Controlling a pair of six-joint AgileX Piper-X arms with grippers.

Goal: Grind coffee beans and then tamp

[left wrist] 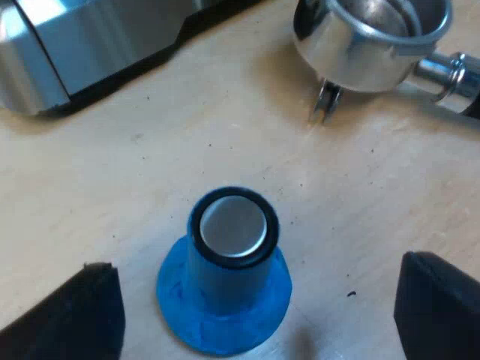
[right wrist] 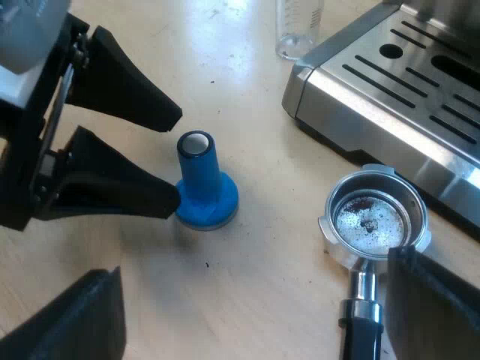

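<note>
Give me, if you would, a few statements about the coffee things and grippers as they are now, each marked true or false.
1. The blue tamper stands upright on the table. True.
2. The metal holder is locked into the machine. False: it lies loose on the table beside the machine.
3. The left gripper is shut on the tamper. False: it is open, with one finger on each side of the tamper.
4. A measuring glass stands near the machine's corner. True.
5. The holder's basket is heaped with ground coffee. False: it holds only dark specks, and its metal bottom shows.
</note>
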